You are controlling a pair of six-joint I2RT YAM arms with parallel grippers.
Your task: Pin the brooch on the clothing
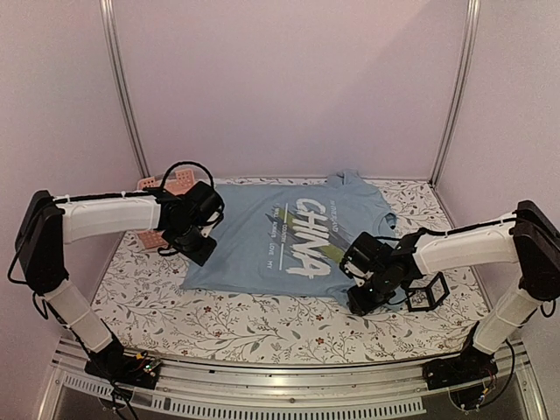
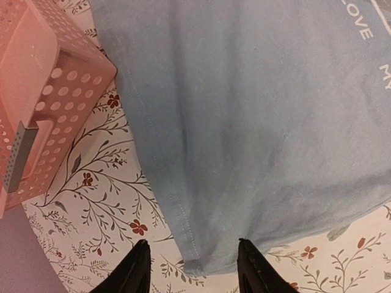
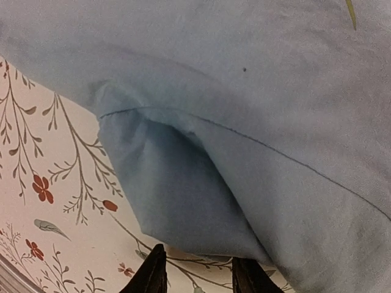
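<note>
The clothing (image 1: 262, 236), a light blue T-shirt with white "CHINA" print, lies flat on the floral tablecloth. My left gripper (image 1: 199, 249) hovers at the shirt's near-left hem corner. In the left wrist view it (image 2: 191, 244) is open, and its black fingertips (image 2: 142, 247) straddle that corner of the cloth (image 2: 256, 122). My right gripper (image 1: 360, 302) sits at the shirt's right side, over a folded sleeve. In the right wrist view it (image 3: 197, 256) is open, its tips just short of the folded edge (image 3: 183, 201). The brooch is out of view.
A pink perforated basket (image 1: 162, 188) stands behind the left gripper, close to the shirt's left edge (image 2: 49, 91). A small black open-frame box (image 1: 427, 292) sits just right of the right gripper. Pale walls with metal posts close in the table.
</note>
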